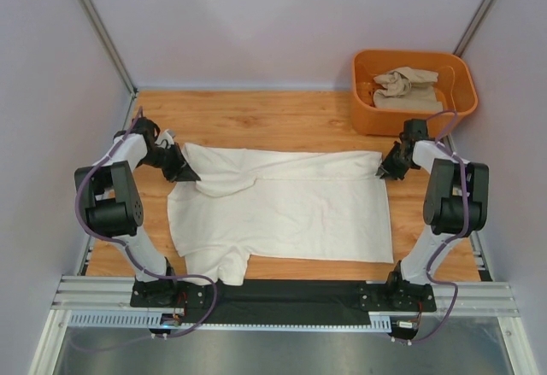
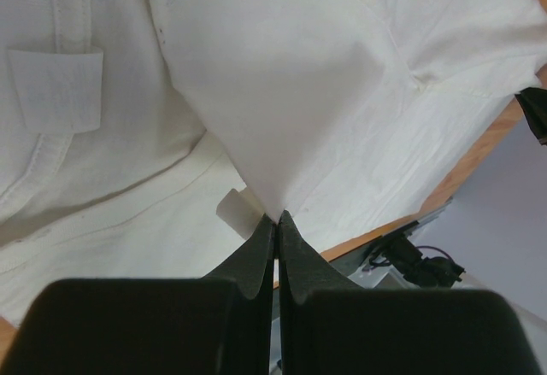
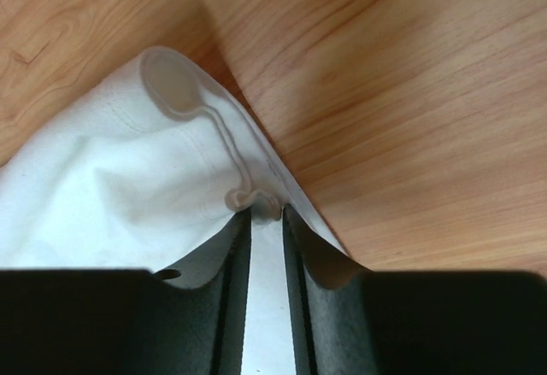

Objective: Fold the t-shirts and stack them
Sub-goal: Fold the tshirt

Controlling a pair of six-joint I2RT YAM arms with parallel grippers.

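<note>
The cream-white t-shirt [image 1: 282, 208] lies spread on the wooden table, a narrow far strip folded over along the back edge. My left gripper [image 1: 184, 170] is shut on a pinched fold of this shirt [image 2: 282, 102] at its far left. My right gripper [image 1: 389, 166] is closing on the shirt's hemmed corner [image 3: 184, 161] at its far right. The sandy beige t-shirt [image 1: 408, 89] lies crumpled inside the orange tub [image 1: 367, 112] at the back right.
The wooden table [image 1: 256, 119] has grey walls on three sides. A black mat [image 1: 291, 290] and a metal rail [image 1: 282, 307] run along the near edge by the arm bases. The tub stands just behind my right gripper.
</note>
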